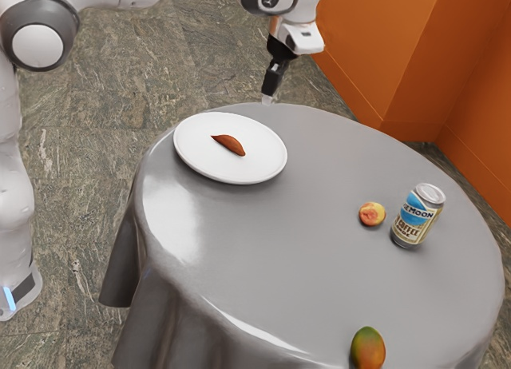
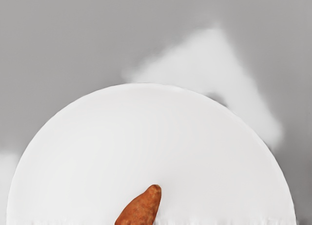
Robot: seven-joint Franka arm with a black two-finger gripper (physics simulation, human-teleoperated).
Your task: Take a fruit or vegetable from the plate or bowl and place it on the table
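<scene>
The claw (image 1: pixel 268 99) hangs in the air, away from the sweet potato. I can't tell if it's apart or together. The orangey-brown sweet potato (image 1: pixel 229 144) lies on the big white plate (image 1: pixel 195 163). The plate is on the gray table (image 1: pixel 263 249). Well away from it, a little peach (image 1: pixel 371 214) sits just beside a standing can (image 1: pixel 417 217). A mango (image 1: pixel 368 349) is near the table's edge.

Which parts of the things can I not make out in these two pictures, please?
- Mango: lower end, cut off by the exterior view's lower edge.
- Sweet potato and white plate: partly cut off by the wrist view's lower edge.
- Can: back of the label, turned away in the exterior view; finest print too small.
- Table's support: hidden by the gray tablecloth, exterior view.
</scene>
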